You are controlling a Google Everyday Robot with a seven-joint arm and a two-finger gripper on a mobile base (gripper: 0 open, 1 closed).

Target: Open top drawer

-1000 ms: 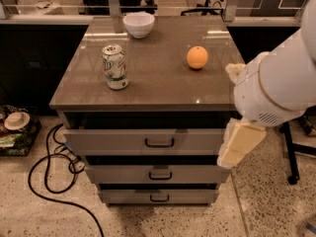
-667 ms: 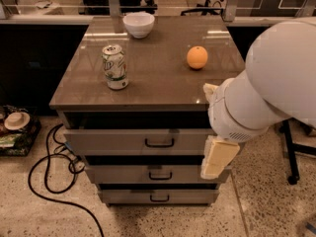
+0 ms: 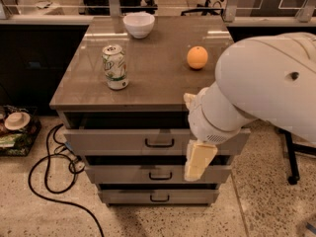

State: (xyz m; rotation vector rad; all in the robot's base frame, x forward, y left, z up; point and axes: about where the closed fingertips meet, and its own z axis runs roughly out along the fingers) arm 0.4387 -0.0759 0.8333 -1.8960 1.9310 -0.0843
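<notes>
The top drawer [image 3: 113, 141] is the widest grey-beige front, just under the brown cabinet top [image 3: 148, 78]. It stands out a little from the cabinet, with a dark gap above it. Its small black loop handle [image 3: 159, 143] is at the centre. My gripper [image 3: 198, 161], cream-coloured, hangs from the big white arm [image 3: 266, 88] in front of the right part of the drawer fronts. It is a short way right of the handle and slightly below it, and it covers part of the top and middle drawer fronts.
Two narrower drawers [image 3: 148, 174] [image 3: 148, 196] sit below. On the cabinet top stand a soda can [image 3: 115, 67], an orange [image 3: 197, 57] and a white bowl [image 3: 138, 24]. A black cable [image 3: 49, 181] loops on the floor at left. A chair base [image 3: 291, 167] is at right.
My arm and gripper have moved left across the drawer fronts, from the cabinet's right edge to just right of the top drawer's handle. The drawer has not moved.
</notes>
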